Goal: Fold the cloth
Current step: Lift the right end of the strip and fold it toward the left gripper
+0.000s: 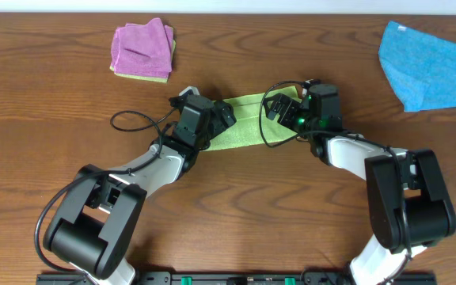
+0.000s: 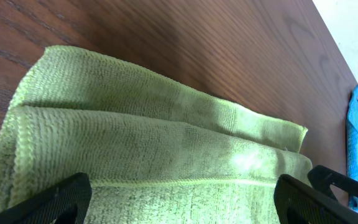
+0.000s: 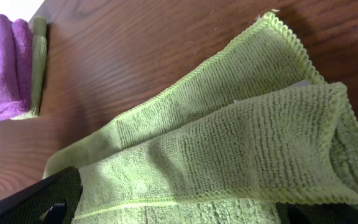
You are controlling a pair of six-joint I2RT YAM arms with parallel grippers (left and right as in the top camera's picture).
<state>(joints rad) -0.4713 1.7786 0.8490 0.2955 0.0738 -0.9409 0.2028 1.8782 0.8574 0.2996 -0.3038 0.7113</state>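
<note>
Two robot arms meet at the middle of a brown wooden table, seen from above and from each wrist. One lime-green cloth lies between them as a long, narrow band, folded over on itself. Its ends are hidden under the two grippers in the overhead view.

One left gripper sits over the band's left end. In the left wrist view its two dark fingers stand wide apart at the bottom corners, with the green cloth filling the space between them. Nothing is clamped.

One right gripper sits over the right end, jaws also spread wide and holding nothing. In its wrist view the cloth shows at least two overlapping layers with stitched hems. The top layer's edge runs slanted across the one below.

Whether any finger touches the fabric cannot be told.

Two other cloths are well apart from the band. One pink-purple folded cloth rests on a thin yellow-green layer at the far left. One bright blue cloth lies at the far right, reaching the picture's edge.

Bare wood lies open between the band and both other cloths, and on the near side between the arms. One black cable loop hangs above the wood left of the left gripper.
</note>
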